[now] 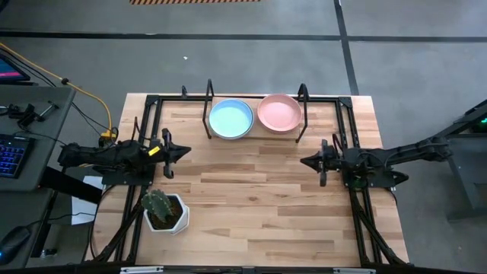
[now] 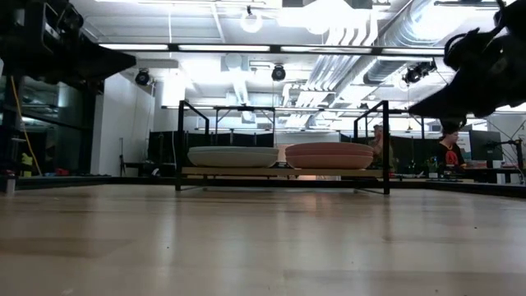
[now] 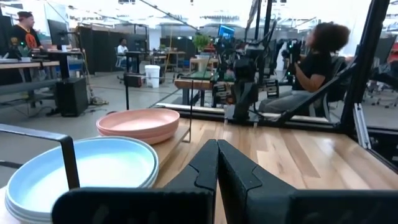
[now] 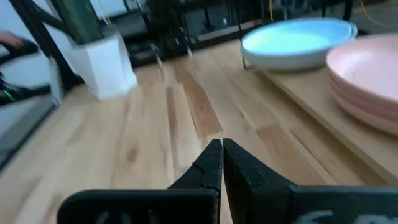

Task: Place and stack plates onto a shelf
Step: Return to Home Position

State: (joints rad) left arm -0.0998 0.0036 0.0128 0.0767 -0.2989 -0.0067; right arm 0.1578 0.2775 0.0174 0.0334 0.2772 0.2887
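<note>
Table: a light wood-plank top (image 1: 259, 221), bordered by a black tube frame (image 1: 144, 114).
Front, left arm's side: a white pot with a cactus (image 1: 165, 211) stands upright close to the frame, well apart from the plates.
Left gripper: the left gripper (image 1: 186, 152) hangs above the table's left-middle and points toward the centre. Its two dark fingers are pressed together with nothing between them.
Right gripper: the right gripper (image 1: 304, 160) hangs opposite, above the right-middle, facing the left one across bare wood. Its fingers also meet at the tips and carry nothing.
Shelf: the low light-wood shelf (image 2: 246, 172) sits along the table's far edge between the two arms, with a thin black upright bracket at each end.
Blue plates: a stack topped by a light blue plate (image 1: 230, 119) rests on the shelf at the end nearer the left arm, just inside that bracket.
Pink plates: a stack of pink plates (image 1: 279, 113) rests on the same plank at the right-arm end, just beside the blue stack. Whether the rims touch cannot be told.
Off the table: a keyboard (image 1: 11, 156) with lit keys lies on a desk beyond the left arm.
Room beyond: a seated person in a dark top (image 3: 314, 62) is past the far edge. A lit screen (image 3: 226, 31) glows farther back, its content too small to read.
</note>
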